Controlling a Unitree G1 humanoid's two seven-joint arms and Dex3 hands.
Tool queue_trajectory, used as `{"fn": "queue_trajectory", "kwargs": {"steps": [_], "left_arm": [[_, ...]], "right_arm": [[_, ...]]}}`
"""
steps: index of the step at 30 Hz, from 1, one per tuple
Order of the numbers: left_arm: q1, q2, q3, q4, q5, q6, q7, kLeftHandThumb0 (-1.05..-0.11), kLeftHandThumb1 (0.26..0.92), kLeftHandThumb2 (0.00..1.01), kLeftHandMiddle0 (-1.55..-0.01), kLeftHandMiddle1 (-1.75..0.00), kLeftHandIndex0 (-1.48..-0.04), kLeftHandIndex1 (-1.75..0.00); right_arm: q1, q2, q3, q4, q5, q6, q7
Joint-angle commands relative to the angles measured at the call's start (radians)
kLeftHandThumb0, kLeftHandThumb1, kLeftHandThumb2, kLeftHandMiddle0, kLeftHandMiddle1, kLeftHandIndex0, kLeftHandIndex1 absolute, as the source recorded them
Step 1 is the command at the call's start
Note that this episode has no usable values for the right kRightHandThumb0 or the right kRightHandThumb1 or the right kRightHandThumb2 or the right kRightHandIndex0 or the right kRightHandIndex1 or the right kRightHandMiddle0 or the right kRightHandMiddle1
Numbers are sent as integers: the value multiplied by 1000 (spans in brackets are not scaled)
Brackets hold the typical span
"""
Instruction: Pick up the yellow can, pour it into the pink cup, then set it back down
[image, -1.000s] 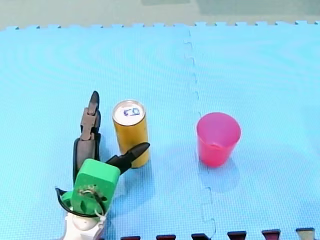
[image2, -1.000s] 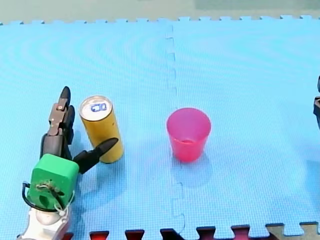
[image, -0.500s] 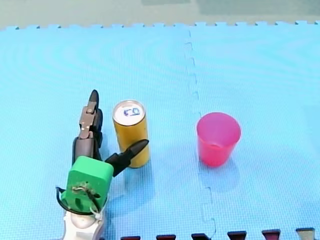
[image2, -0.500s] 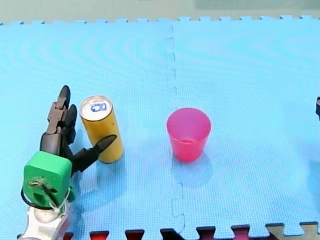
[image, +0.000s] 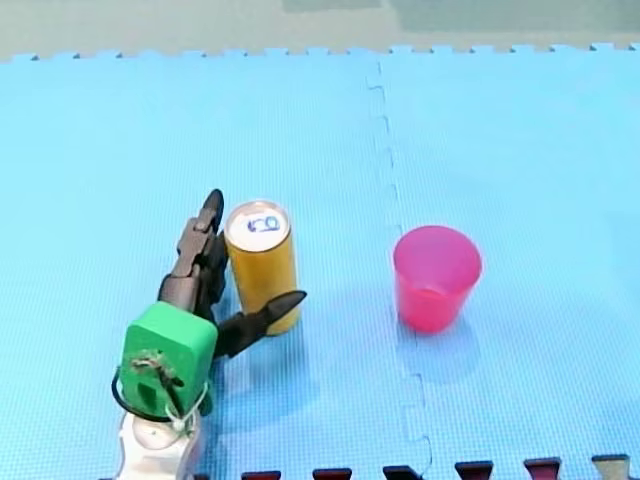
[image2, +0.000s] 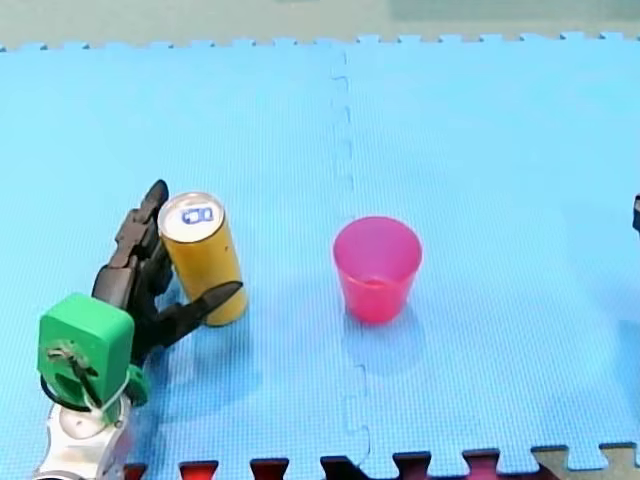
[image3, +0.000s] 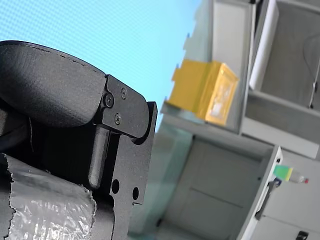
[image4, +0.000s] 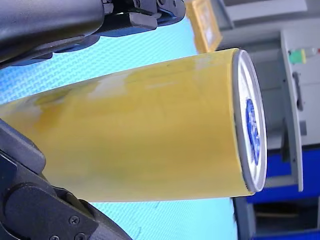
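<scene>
The left hand (image: 205, 295) cups the yellow can (image: 262, 268), upright on the mat (image: 480, 150) well apart from the pink cup (image: 436, 278); fingers and thumb flank it, seemingly not yet clamped. Next it should squeeze firmly, then lift

Left hand (image: 205, 295) at near left, empty, pointing forward and slightly right.

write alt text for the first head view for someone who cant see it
The robot's left hand brackets an upright yellow can on a blue foam mat, with its fingers along the can's left side and its thumb across the lower front. An upright pink cup stands apart to the can's right.
</scene>
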Motion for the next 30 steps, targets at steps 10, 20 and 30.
{"fn": "queue_trajectory", "kwargs": {"steps": [10, 20, 30], "left_arm": [[7, 30, -24, -44, 18, 67, 4, -799, 615, 5, -215, -11, -136, -2], [5, 35, -26, -55, 11, 86, -1, -828, 629, 4, -236, -12, -148, -4], [-5, 40, -22, -60, -3, 99, -23, -845, 637, 3, -255, -12, -155, -3]], "right_arm": [[0, -9, 7, -4, -4, -5, -9], [-1, -11, 9, -4, -5, -3, -13], [0, -11, 8, -3, -4, -3, -12]]}}
